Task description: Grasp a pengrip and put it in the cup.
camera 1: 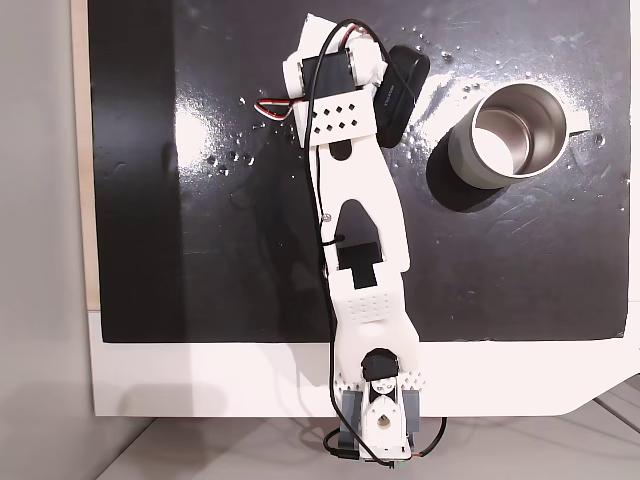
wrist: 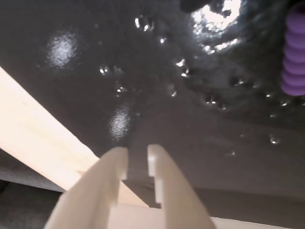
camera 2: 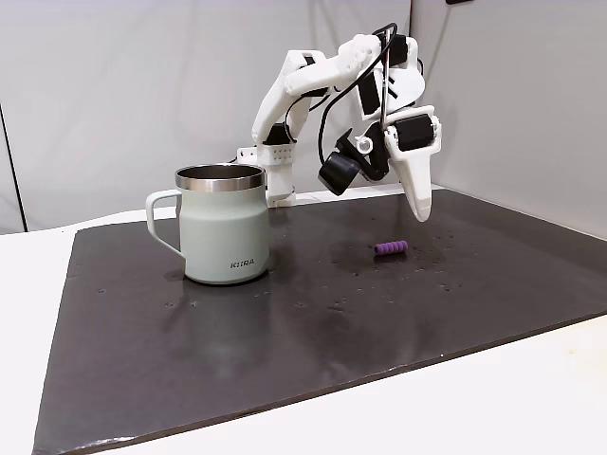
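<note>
The pengrip [camera 2: 390, 248], a tiny light-purple ribbed tube, lies on the black mat right of the cup in a fixed view. In the wrist view the pengrip [wrist: 294, 55] is cut by the right edge, far up and right of my fingertips. The silvery-grey cup [camera 2: 223, 223] stands upright with its handle to the left; from above, the cup [camera 1: 510, 135] shows a steel inside with nothing in it. My gripper [camera 2: 418, 210] hangs tip-down above the mat, just right of and behind the pengrip, clear of it. Only a thin slit separates the jaws of the gripper [wrist: 138, 160], and nothing is held. The arm hides the pengrip from above.
The black mat [camera 2: 285, 332] bears small shiny specks [wrist: 183, 67]. A pale wooden strip [wrist: 43, 143] borders the mat near my fingertips. A white table [camera 1: 220, 380] surrounds the mat. The arm's base [camera 1: 378, 420] stands at the bottom edge in the fixed view from above.
</note>
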Robot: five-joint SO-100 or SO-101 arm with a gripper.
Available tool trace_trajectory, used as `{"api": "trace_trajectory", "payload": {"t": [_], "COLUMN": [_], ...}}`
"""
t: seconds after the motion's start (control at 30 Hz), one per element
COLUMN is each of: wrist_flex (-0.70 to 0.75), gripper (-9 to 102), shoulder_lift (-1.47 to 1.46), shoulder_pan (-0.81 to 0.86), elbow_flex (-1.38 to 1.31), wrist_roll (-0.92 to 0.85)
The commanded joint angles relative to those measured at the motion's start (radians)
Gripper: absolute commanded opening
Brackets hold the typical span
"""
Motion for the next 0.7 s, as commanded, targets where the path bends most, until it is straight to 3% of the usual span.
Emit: {"api": "trace_trajectory", "payload": {"t": [0.0,0.67], "wrist_flex": [0.041,0.245], "gripper": [0,0], "shoulder_lift": [0.005,0.075], "shoulder_pan": [-0.003,-0.023], "elbow_flex": [-0.064,0.020], "wrist_roll": [0.011,-0.044]}}
